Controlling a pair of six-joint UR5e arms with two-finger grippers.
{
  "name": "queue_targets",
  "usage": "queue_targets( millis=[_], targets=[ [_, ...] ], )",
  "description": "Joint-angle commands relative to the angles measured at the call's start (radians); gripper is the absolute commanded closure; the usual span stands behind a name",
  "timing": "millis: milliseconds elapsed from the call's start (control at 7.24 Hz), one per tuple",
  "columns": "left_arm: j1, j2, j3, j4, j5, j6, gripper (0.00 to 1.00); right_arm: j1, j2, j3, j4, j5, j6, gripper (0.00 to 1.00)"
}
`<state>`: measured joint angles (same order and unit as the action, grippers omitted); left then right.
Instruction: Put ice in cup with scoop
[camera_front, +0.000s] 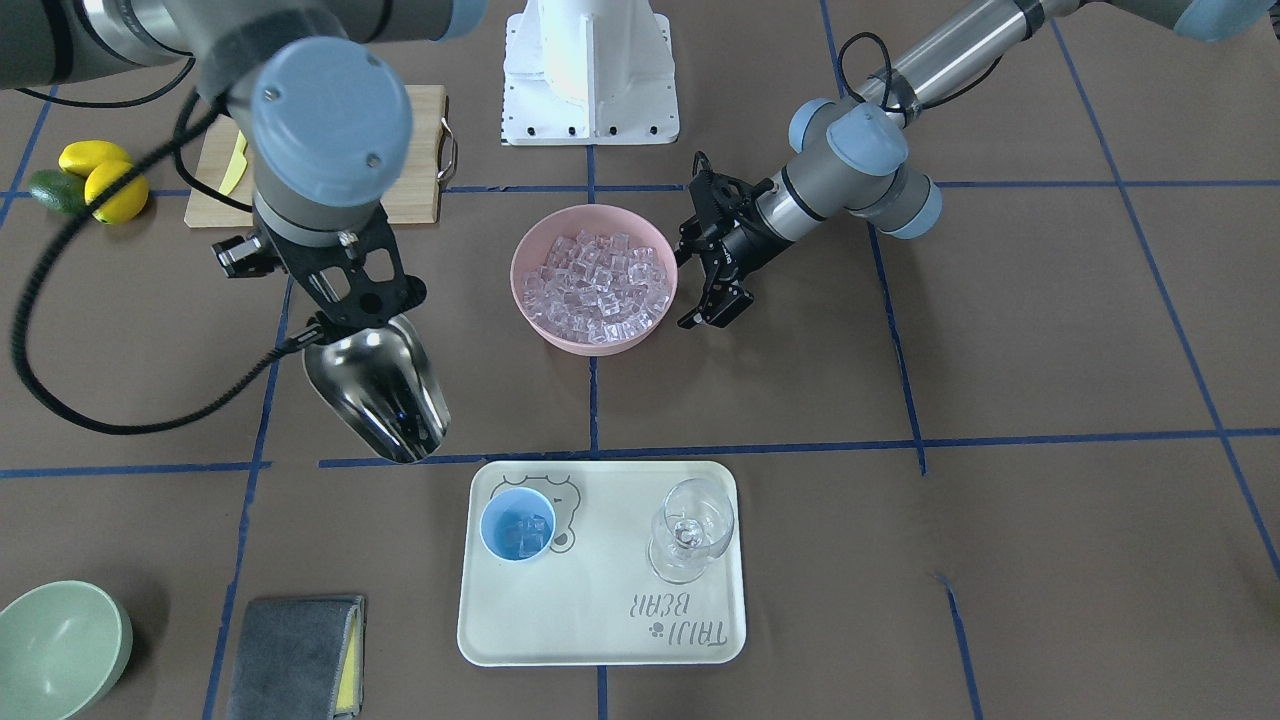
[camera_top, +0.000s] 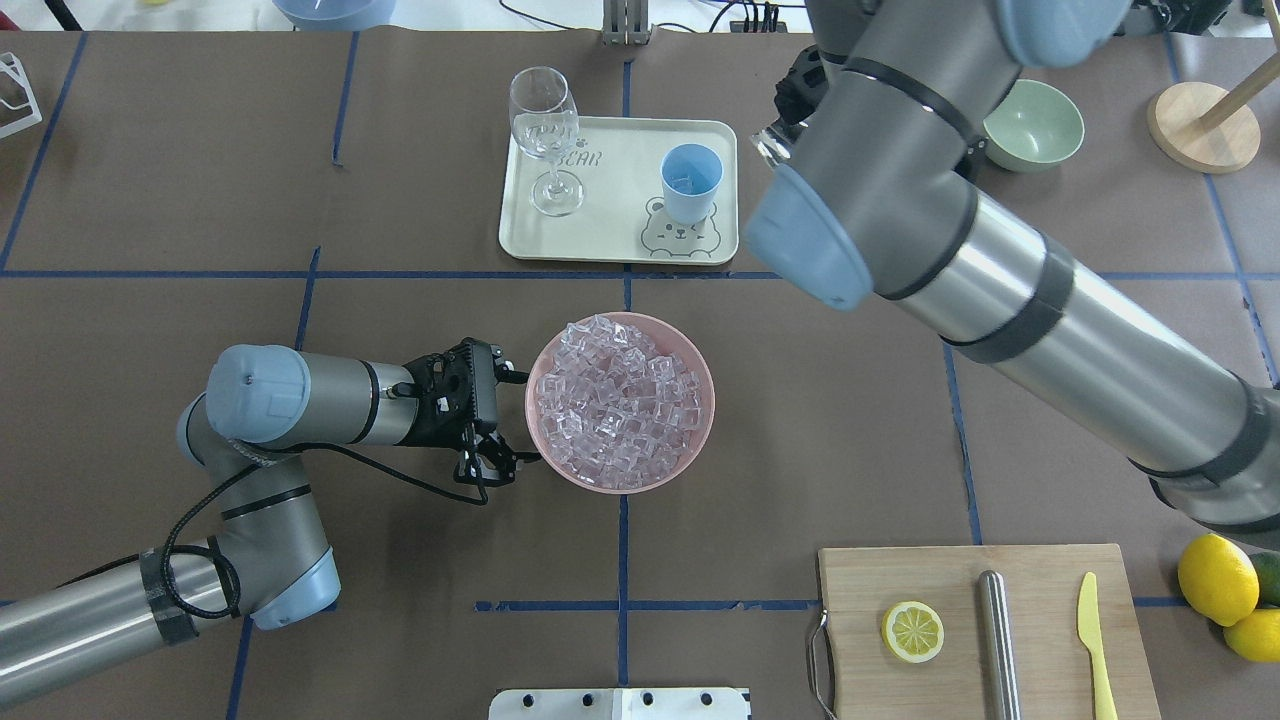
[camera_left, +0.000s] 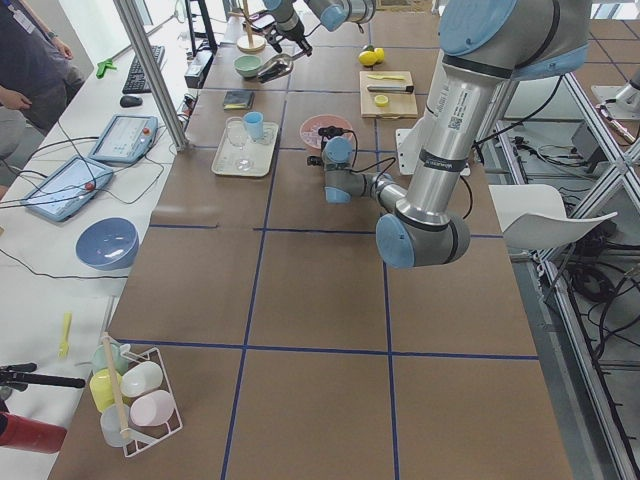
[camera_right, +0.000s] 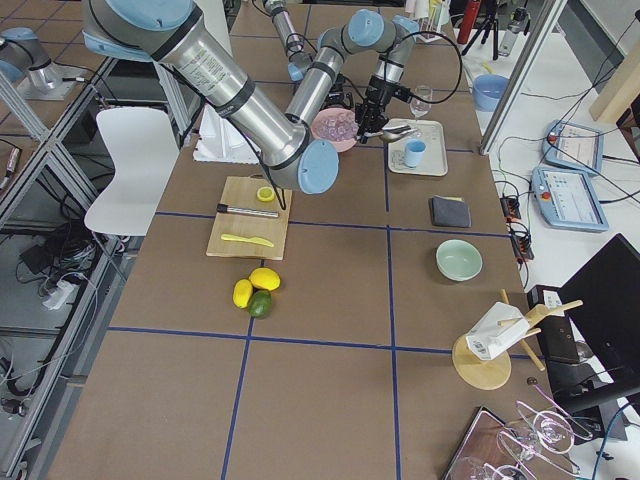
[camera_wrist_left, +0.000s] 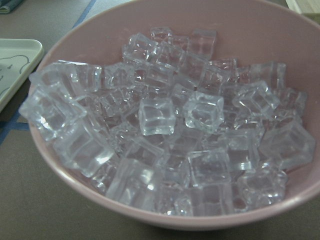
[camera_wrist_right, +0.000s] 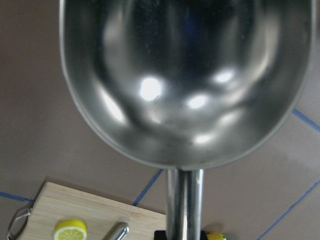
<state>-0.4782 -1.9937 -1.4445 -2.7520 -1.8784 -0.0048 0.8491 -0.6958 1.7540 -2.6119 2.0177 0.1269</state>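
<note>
Partly done: few cubes already in cup (camera_front: 517, 526) on tray (camera_front: 600, 620), room for more. Bulk of ice (camera_front: 598, 283) in pink bowl (camera_front: 530, 300). Scoop (camera_front: 380, 395) clenched in R gripper (camera_front: 338, 318), near tray, apart from cup. L gripper (camera_front: 703, 287) released, empty, just beside bowl. Only R wrist cam shows trough bare; overhead hides scoop behind arm.

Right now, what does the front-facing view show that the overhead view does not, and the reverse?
Only the front-facing view shows the scoop plainly, held by the right gripper, and the grey cloth. Only the overhead view shows the lemon slice and the steel cylinder on the cutting board. Both show the pink bowl full of ice, the cup holding ice on the tray, the wine glass and the left gripper beside the bowl.
</note>
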Motion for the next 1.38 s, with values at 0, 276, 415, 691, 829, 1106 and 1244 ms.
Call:
queue_targets(
  millis=[0, 276, 415, 691, 829, 1106, 1244],
  targets=[
    [-0.006, 0.006, -0.005, 0.000, -0.002, -0.003, 0.00, 0.021, -0.182, 0.224, 0.106, 0.117, 0.318, 1.00],
    [-0.032, 0.009, -0.017, 0.012, -0.007, -0.015, 0.00, 0.024, -0.336, 0.278, 0.222, 0.185, 0.457, 1.00],
    [-0.058, 0.036, -0.037, 0.020, -0.008, -0.055, 0.00, 0.024, -0.409, 0.306, 0.252, 0.193, 0.465, 1.00],
    [-0.204, 0.053, -0.075, 0.174, -0.223, -0.055, 0.00, 0.022, -0.558, 0.347, 0.376, 0.214, 0.468, 1.00],
    [-0.262, 0.073, -0.112, 0.234, -0.294, -0.055, 0.00, 0.022, -0.612, 0.346, 0.421, 0.234, 0.482, 1.00],
    [-0.293, 0.098, -0.120, 0.247, -0.320, -0.049, 0.00, 0.002, -0.633, 0.271, 0.478, 0.251, 0.510, 1.00],
    [-0.290, 0.099, -0.120, 0.247, -0.318, -0.049, 0.00, -0.004, -0.642, 0.234, 0.524, 0.263, 0.511, 1.00]
  ],
)
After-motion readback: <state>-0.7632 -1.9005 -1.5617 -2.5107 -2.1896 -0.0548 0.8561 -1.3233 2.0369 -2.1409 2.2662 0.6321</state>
